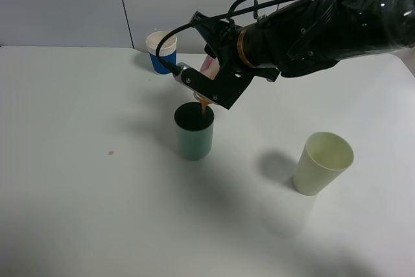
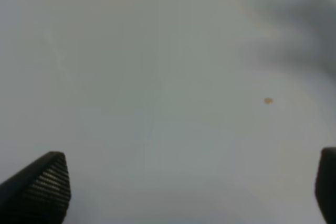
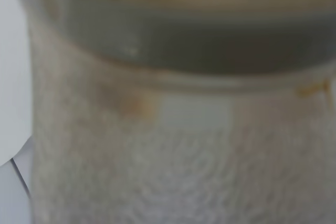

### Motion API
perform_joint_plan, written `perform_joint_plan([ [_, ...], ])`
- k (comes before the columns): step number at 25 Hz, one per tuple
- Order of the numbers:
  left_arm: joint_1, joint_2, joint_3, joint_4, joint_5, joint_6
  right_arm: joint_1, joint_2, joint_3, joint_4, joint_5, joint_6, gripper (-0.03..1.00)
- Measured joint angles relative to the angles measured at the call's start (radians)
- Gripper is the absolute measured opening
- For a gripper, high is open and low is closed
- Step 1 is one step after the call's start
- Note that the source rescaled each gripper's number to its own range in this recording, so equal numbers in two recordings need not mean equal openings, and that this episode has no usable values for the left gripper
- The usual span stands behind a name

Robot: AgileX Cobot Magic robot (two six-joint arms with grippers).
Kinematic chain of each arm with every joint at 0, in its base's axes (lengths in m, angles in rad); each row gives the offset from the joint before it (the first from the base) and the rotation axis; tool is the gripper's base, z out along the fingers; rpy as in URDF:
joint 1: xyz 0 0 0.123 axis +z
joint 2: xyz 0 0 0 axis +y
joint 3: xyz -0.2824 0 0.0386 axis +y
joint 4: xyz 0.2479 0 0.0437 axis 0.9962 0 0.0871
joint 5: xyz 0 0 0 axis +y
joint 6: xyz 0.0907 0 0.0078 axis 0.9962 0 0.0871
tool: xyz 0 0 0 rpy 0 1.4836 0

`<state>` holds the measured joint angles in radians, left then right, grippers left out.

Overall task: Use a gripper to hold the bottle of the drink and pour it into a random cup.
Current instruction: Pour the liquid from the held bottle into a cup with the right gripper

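Centre frame: right fingers (image 1: 219, 89), clenched on the tilted bottle (image 1: 209, 64), pour a brown stream (image 1: 205, 104) into the teal cup (image 1: 194, 139) on the tabletop (image 1: 78, 212); a slow tilt, mouth above the rim, should avoid spills; left fingers (image 2: 44, 184) spread, empty.

We found the bottle (image 3: 173, 129) blurred, overfilling the right wrist view; overhead, the right gripper (image 1: 202, 92) hid most of it.

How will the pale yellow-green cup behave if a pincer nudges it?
The pale yellow-green cup shows no liquid inside, so it is probably light and apt to slide on the smooth table. Its base is narrower than its rim, so a high push may tip it; then it would likely roll in an arc.
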<state>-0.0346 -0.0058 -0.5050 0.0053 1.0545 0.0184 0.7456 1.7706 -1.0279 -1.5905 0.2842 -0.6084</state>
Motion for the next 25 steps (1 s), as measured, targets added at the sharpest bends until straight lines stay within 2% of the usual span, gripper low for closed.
perform_joint_plan([
  [13,0.000,0.000,0.000,0.000,-0.001,0.000,0.004,0.000,-0.017,0.051,0.002,-0.005,0.01],
  [25,0.000,0.000,0.000,0.000,-0.001,0.000,0.032,0.053,-0.073,0.052,0.001,-0.026,0.01],
])
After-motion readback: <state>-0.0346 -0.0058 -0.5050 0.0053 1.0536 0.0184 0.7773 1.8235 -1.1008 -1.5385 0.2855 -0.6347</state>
